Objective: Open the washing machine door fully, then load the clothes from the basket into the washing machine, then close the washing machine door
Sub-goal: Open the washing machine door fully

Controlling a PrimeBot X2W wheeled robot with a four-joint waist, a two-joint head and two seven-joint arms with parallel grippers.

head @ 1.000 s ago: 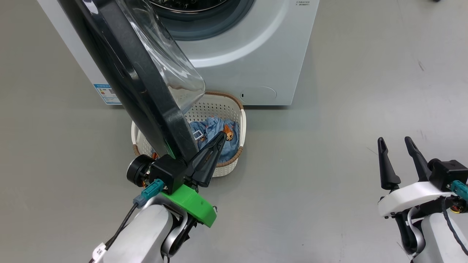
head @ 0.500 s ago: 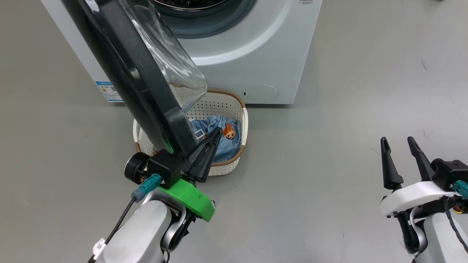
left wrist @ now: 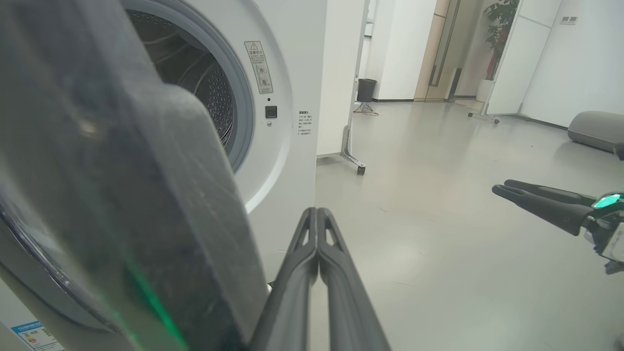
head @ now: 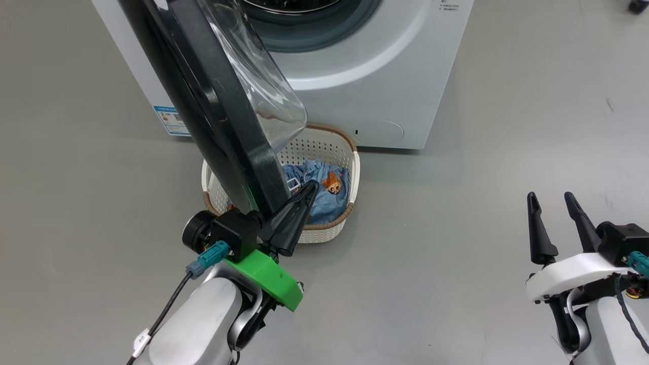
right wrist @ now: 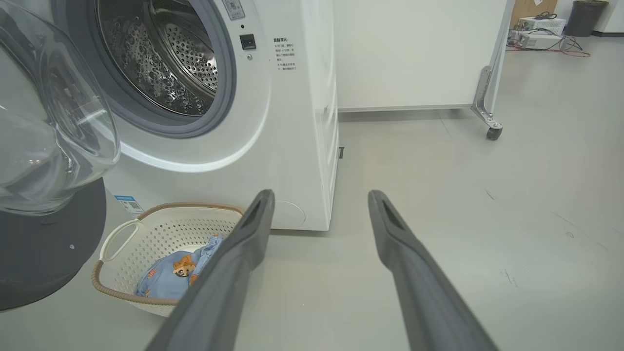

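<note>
Warning-triangle sticker point(left wrist: 258, 67) on washing machine point(left wrist: 292, 161) front, print too small to read, blue label point(head: 171, 120) likewise

1 right gripper point(right wrist: 320, 195): 2 dark fingers spread wide, nothing between them.
1 washing machine point(right wrist: 302, 122): white, steel drum point(right wrist: 161, 53) exposed.
1 washing machine door point(right wrist: 48, 253): standing open at far left, glass bowl point(right wrist: 44, 136) bulging.
1 basket point(right wrist: 165, 234): on floor point(right wrist: 487, 243) before machine, holding blue clothes point(right wrist: 170, 275).

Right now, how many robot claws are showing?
2: the left gripper, jaws shut, beside the washing machine door above the basket; the right gripper, jaws open, over the floor.
</note>
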